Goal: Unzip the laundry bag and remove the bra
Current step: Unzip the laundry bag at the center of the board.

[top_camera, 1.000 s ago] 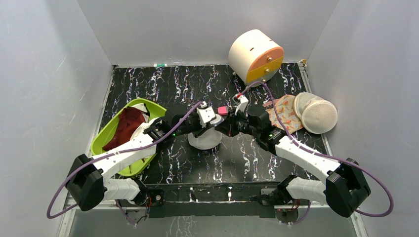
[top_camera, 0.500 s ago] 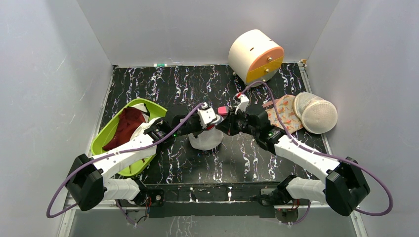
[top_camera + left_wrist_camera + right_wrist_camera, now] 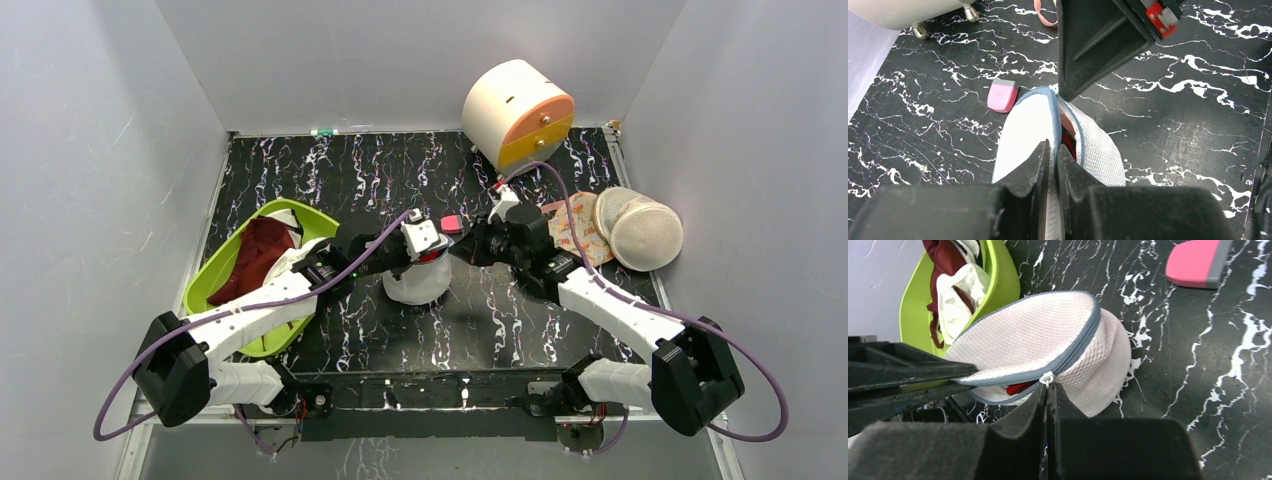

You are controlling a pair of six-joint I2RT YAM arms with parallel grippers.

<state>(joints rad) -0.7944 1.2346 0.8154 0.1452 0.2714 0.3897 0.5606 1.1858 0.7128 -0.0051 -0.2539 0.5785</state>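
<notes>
2 grippers, both on 1 laundry bag (image 3: 1033, 335) mid-table. R gripper (image 3: 1048, 386): fingers pressed together, nipping the white zip pull (image 3: 1047, 379) at its tips, on the bag's grey zip band. L gripper (image 3: 1053, 146): fingers nearly together w/ the edge of the bag's upper half pinched btwn them. It faces the R gripper across the bag. Zip is part open, w/ a gap btwn the 2 halves. 1 bra (image 3: 1020, 388), red, is inside the bag; only a sliver shows in that gap, just beside the R fingertips.

Just past the bag, beyond both grippers: 1 pink block (image 3: 1001, 95) w/ a grey end, lying on the table (image 3: 300, 170), near the bag but apart from it. Back along the L arm: 1 green tub (image 3: 1005, 282) holding 1 maroon garment (image 3: 940, 252) and 1 white cloth (image 3: 960, 290). Out to the R gripper's right: 1 floral cloth (image 3: 578, 228), w/ 1 domed mesh bag (image 3: 640, 232) against its far edge. Farthest: 1 white-and-orange drum (image 3: 515, 110) at the back wall.
</notes>
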